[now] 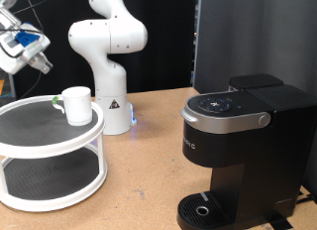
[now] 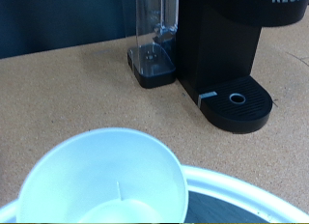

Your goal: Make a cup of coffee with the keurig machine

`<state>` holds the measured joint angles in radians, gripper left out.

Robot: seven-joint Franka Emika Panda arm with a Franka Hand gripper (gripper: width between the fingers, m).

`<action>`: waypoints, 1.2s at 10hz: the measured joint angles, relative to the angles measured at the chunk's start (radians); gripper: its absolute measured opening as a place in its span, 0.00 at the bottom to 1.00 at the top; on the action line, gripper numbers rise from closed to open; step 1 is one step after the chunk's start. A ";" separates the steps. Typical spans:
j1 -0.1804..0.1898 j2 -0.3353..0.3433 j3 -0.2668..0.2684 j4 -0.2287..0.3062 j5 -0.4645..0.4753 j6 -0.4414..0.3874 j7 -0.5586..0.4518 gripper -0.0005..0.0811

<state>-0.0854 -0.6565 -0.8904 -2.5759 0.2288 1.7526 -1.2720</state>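
Claw [image 1: 40, 63] sits at the exterior view's top left, up and to the left of the cup [image 1: 77, 104], clear air between them. It's blurred and partly cut by the frame edge, so I can't tell whether the fingers are apart or closed. Nothing visible between them.

Cup: white, upright, on the top tier of a round two-tier white rack [image 1: 50, 151] with dark mesh shelves, near the tier's far-right rim. Green handle visible on its left side in the exterior view. In the wrist view the cup [image 2: 104, 181] fills the lower frame, seen from above: open mouth, looks empty inside, rack rim [image 2: 253, 190] curving just past it.

Keurig [image 1: 243, 156]: black, on the tabletop [image 1: 149, 180], well to the right of the cup in the exterior view. Lid down, silver-grey handle across the front of the top, round button panel above it. Drip tray [image 1: 203, 210] at the base is bare. Wrist view shows the same: keurig [image 2: 227, 50] beyond the cup, drip tray [image 2: 238, 101] with nothing on it, clear water tank [image 2: 157, 36] on its side.

Arm base [image 1: 107, 61] stands on the tabletop just behind and right of the cup, between rack and keurig. Dark panel [image 1: 253, 37] behind the keurig.

Cup not yet at the machine.
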 joint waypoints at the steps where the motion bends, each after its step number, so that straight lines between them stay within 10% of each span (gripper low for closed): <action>1: 0.007 0.016 -0.005 -0.009 0.000 0.027 -0.011 0.02; 5: 0.022 0.060 -0.024 -0.031 0.001 0.080 -0.051 0.12; 10: 0.022 0.104 -0.026 -0.062 -0.002 0.157 -0.066 0.90; 12: 0.022 0.121 -0.026 -0.086 -0.002 0.199 -0.085 0.98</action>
<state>-0.0633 -0.5355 -0.9165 -2.6624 0.2264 1.9517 -1.3568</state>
